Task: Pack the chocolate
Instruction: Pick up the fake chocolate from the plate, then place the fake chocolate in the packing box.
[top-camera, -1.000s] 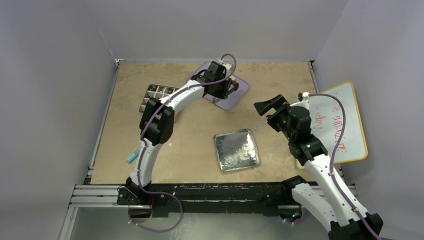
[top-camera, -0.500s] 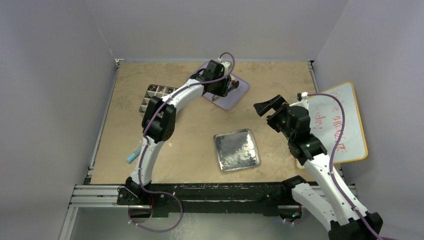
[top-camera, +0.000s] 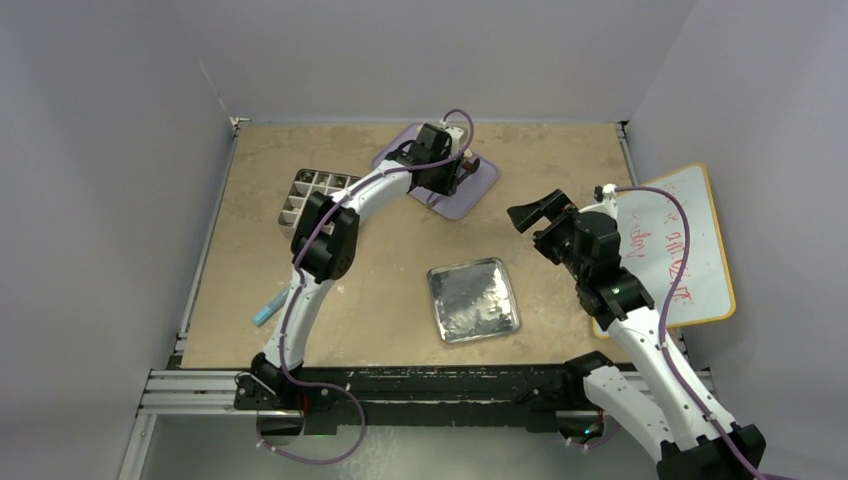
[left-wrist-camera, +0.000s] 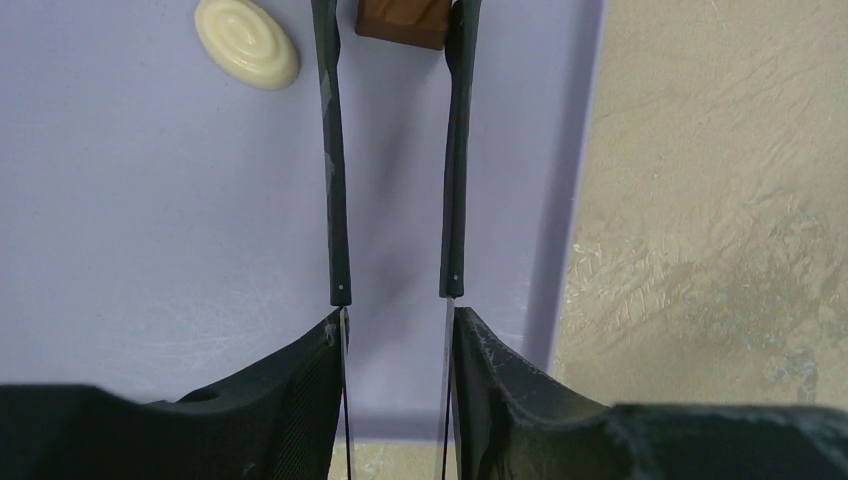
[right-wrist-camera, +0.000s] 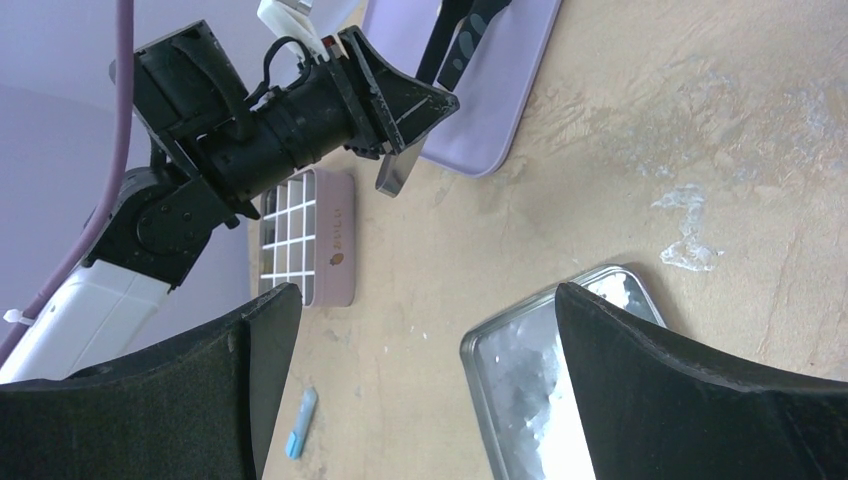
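Observation:
My left gripper (left-wrist-camera: 398, 318) is shut on black tweezers (left-wrist-camera: 333, 180), whose two arms reach forward over a lilac tray (left-wrist-camera: 150, 200). A mid-brown square chocolate (left-wrist-camera: 402, 22) sits between the tweezer arms at the top edge of the left wrist view. The tweezer tips are cut off there, so I cannot tell whether they pinch it. A cream-white oval chocolate (left-wrist-camera: 246, 43) lies on the tray to the left. From above, the left gripper (top-camera: 447, 172) hangs over the tray (top-camera: 482, 185) at the back. My right gripper (top-camera: 530, 213) is open and holds nothing.
A pink box with a grid of compartments (top-camera: 310, 190) stands left of the lilac tray. A shiny square tin lid (top-camera: 473, 299) lies near the front middle. A blue pen (top-camera: 263, 313) lies at the left, and a whiteboard (top-camera: 680, 250) leans at the right.
The left arm's elbow has shifted a little to the right, and its wrist has stayed over the lilac tray. The right arm has not moved.

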